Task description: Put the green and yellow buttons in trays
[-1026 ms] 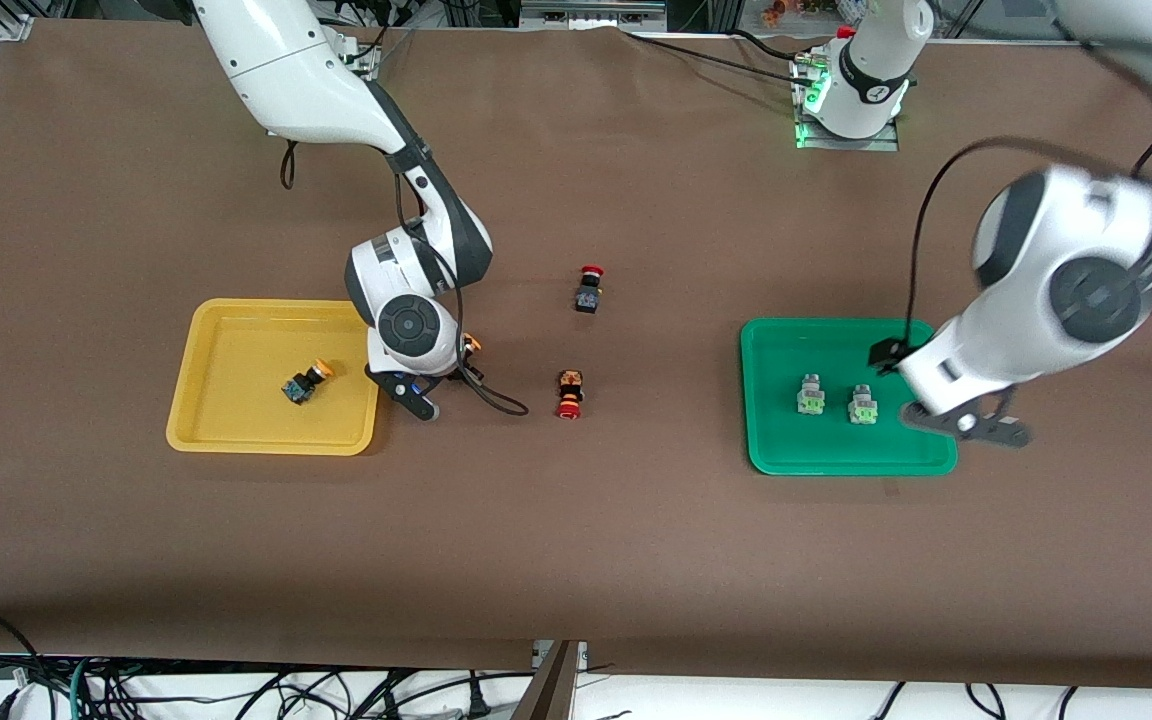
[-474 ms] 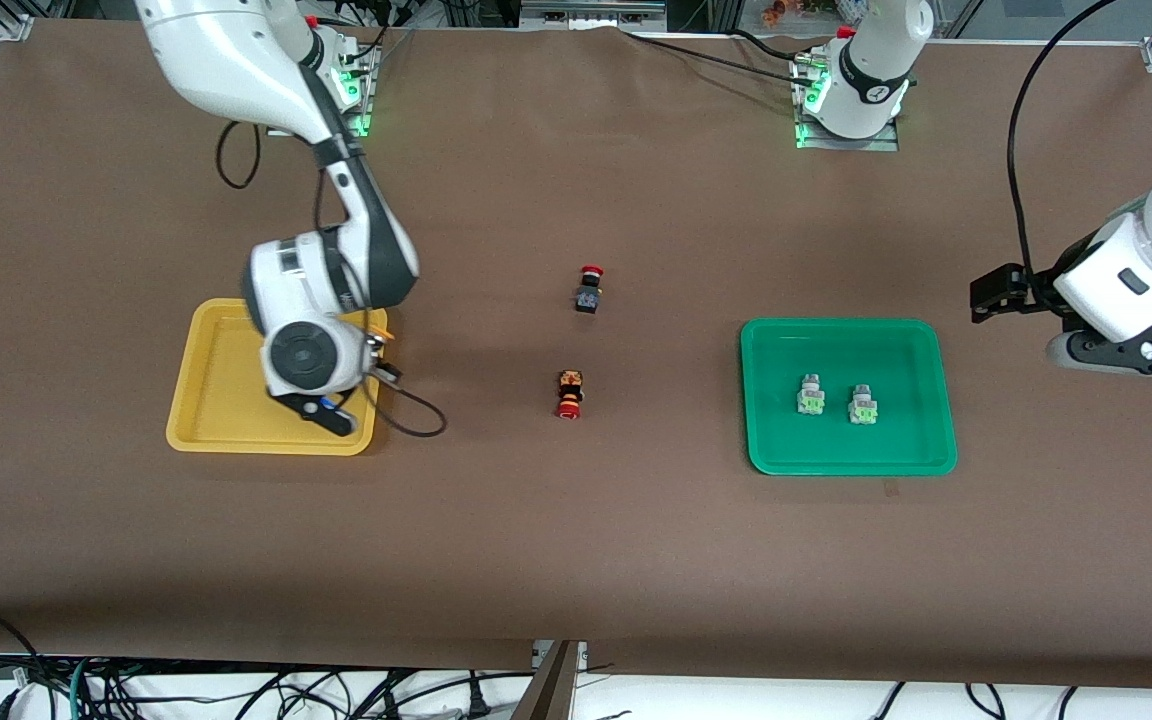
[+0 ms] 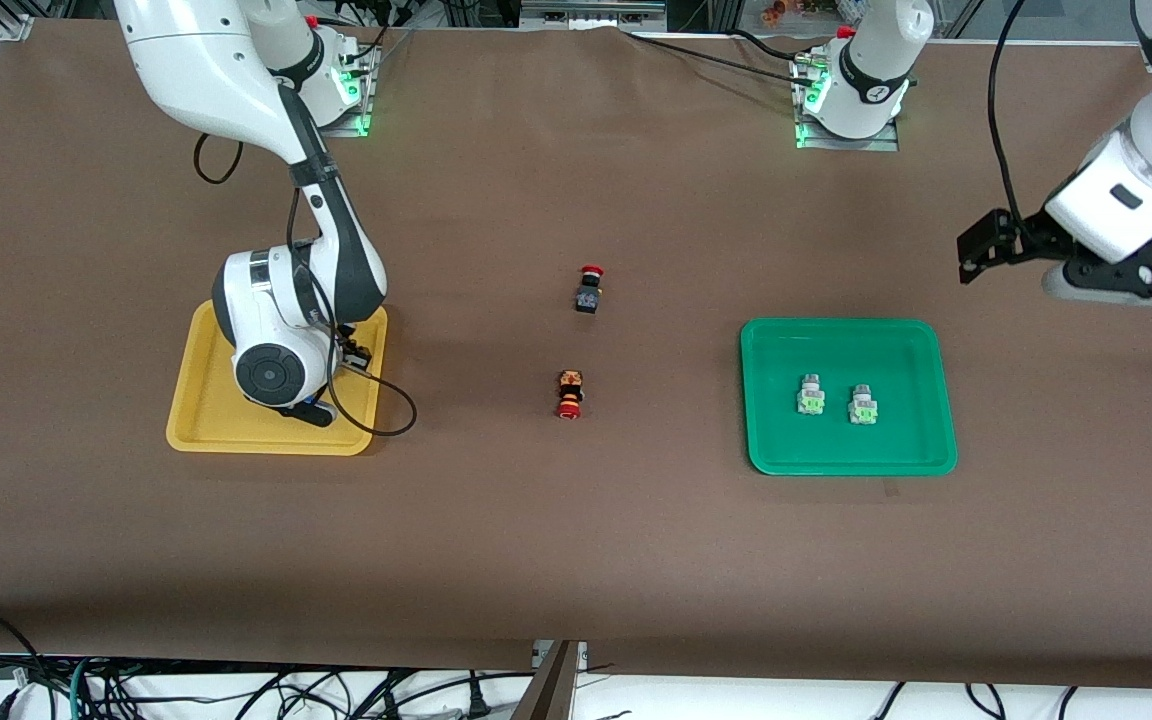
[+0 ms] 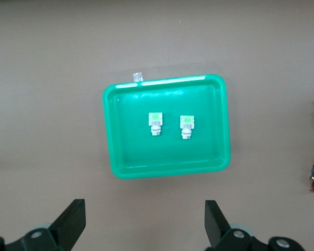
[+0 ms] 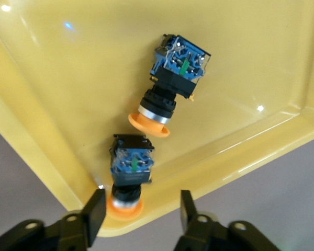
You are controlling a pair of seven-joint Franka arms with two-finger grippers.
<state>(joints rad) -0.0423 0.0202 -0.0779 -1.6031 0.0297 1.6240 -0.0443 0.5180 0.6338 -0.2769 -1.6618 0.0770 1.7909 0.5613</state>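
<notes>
In the right wrist view two dark buttons with orange-yellow caps lie in the yellow tray (image 5: 68, 63). One yellow button (image 5: 175, 73) lies near the middle. The other yellow button (image 5: 131, 167) lies by the rim, its cap between the fingers of my right gripper (image 5: 140, 212), which is open with a gap beside the cap. In the front view the right arm hides both over the yellow tray (image 3: 198, 400). Two green-faced buttons (image 3: 811, 395) (image 3: 863, 404) sit in the green tray (image 3: 766, 440). My left gripper (image 4: 144, 225) is open and empty, raised over bare table beside the green tray (image 4: 220, 125).
Two dark buttons with red caps lie mid-table between the trays, one (image 3: 589, 288) farther from the front camera than the other (image 3: 569, 393). The right arm's black cable (image 3: 391, 415) loops over the table beside the yellow tray.
The right arm moved from beside the yellow tray to over it, and a second yellow button now lies in the tray. The left arm rose away from the green tray toward its own end.
</notes>
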